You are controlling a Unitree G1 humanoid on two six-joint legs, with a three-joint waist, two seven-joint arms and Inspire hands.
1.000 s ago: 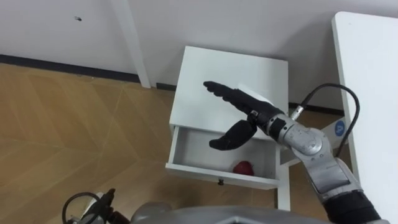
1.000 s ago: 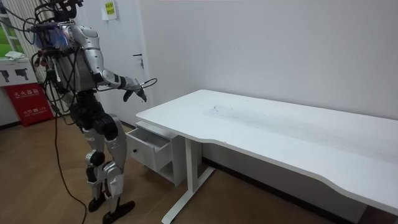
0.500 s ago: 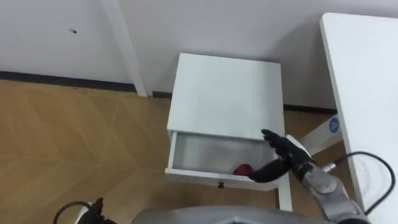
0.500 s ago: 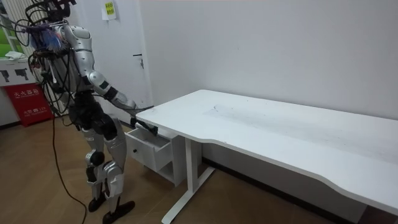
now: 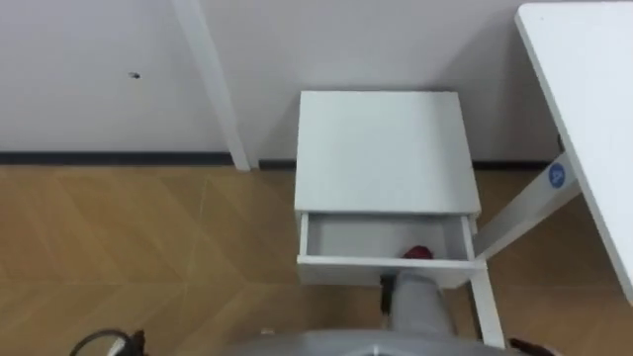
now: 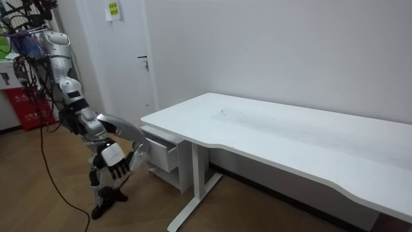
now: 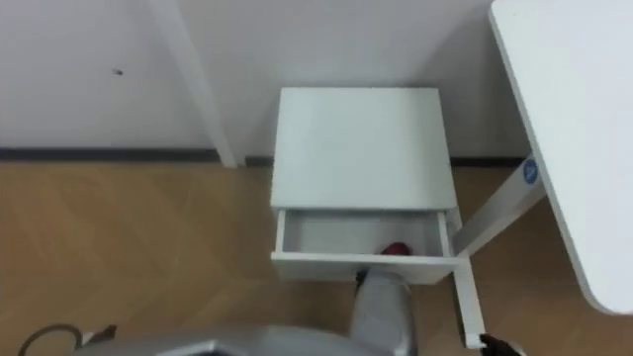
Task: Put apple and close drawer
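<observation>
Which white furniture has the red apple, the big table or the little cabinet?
The little cabinet: its open drawer holds the apple, at the right.

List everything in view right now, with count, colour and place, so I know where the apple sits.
apple: one, red, inside the open drawer, near its front right.
drawer: one, white, pulled out of the cabinet, not yet closed.
cabinet: one, white, against the wall, left of the desk.
desk: one, white, at the robot's right.
post: one, white, on the wall, left of the cabinet.
floor: one, brown wood, around the cabinet.
board: one, red, room view's left edge.
right hand: one, dark fingers straight, low before the drawer front, holding nothing.
</observation>
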